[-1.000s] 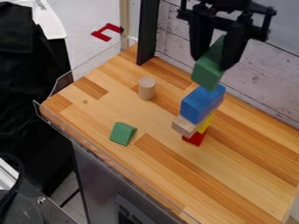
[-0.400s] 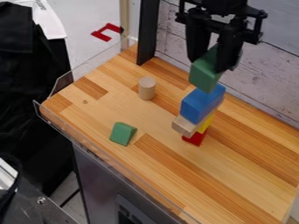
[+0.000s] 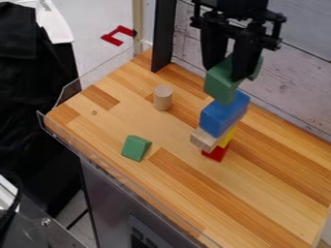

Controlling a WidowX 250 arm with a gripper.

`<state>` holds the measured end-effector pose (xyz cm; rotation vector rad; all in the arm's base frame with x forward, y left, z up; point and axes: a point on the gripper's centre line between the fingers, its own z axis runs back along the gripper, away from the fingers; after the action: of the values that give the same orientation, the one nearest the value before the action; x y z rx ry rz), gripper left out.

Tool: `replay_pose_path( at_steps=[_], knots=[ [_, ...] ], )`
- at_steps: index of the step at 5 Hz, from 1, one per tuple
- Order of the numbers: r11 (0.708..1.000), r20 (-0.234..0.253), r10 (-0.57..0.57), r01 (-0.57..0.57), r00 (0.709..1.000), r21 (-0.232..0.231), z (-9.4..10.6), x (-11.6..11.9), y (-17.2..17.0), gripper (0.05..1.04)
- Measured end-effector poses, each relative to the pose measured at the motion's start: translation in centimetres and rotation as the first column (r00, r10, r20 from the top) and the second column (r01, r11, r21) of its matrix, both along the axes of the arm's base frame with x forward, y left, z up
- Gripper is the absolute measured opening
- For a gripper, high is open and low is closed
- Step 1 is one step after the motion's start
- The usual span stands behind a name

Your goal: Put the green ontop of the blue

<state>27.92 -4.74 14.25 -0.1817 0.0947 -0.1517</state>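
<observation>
Your pincer (image 3: 225,71) hangs over the stack near the back of the table (image 3: 174,203), its two black fingers parted by the width of the green block (image 3: 219,85) they have hold of. That block is smooth-faced and crisp at the edges, and you have it at a tilt, one end angled down toward the blue block (image 3: 222,114). Part of it shows past the far side of the right-hand finger in the picture. Its lower corner overlaps the blue block's top in the view, but you cannot tell whether the two touch.

The blue block is a chunky, flat-sided oblong at the top of the stack. Beneath it you have a pale, bare-wood block (image 3: 203,139) jutting toward the front and a yellow block (image 3: 227,137) beside it, with a red block (image 3: 216,153) at the bottom, on the table.

Well apart from the stack, a green wedge (image 3: 135,147) with a sloping face lies on the tabletop. Farther back, a plain wooden cylinder (image 3: 163,98) stands upright on its round end. The table itself is strips of honey and darker wood with visible grain, edged by a clear, hard-looking guard (image 3: 107,68). Behind it you see whitewashed, rough-grained boards (image 3: 291,72) and a straight black post (image 3: 164,36).
</observation>
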Motion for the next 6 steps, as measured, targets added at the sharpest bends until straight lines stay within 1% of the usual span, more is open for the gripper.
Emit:
replay_pose_path(
  at_steps=[1, 2, 3, 4, 5, 6],
  knots=[
    [1.0, -0.002, 0.012, -0.012, 1.0, -0.008, -0.4, 0.1, 0.4, 0.513],
    [1.0, -0.024, 0.014, -0.015, 1.0, -0.023, -1.6, 0.5, 0.3, 0.513],
    [0.999, -0.057, 0.013, -0.015, 0.998, -0.032, -2.5, 0.6, 0.1, 0.513],
    [1.0, -0.062, 0.001, -0.003, 0.998, -0.029, -2.8, 0.6, -0.3, 0.513],
    [1.0, -0.062, 0.007, -0.009, 0.998, -0.027, -2.8, 0.6, -0.3, 0.582],
    [0.999, -0.065, 0.026, -0.027, 0.998, -0.022, -2.8, 0.6, -0.2, 0.869]
  ],
)
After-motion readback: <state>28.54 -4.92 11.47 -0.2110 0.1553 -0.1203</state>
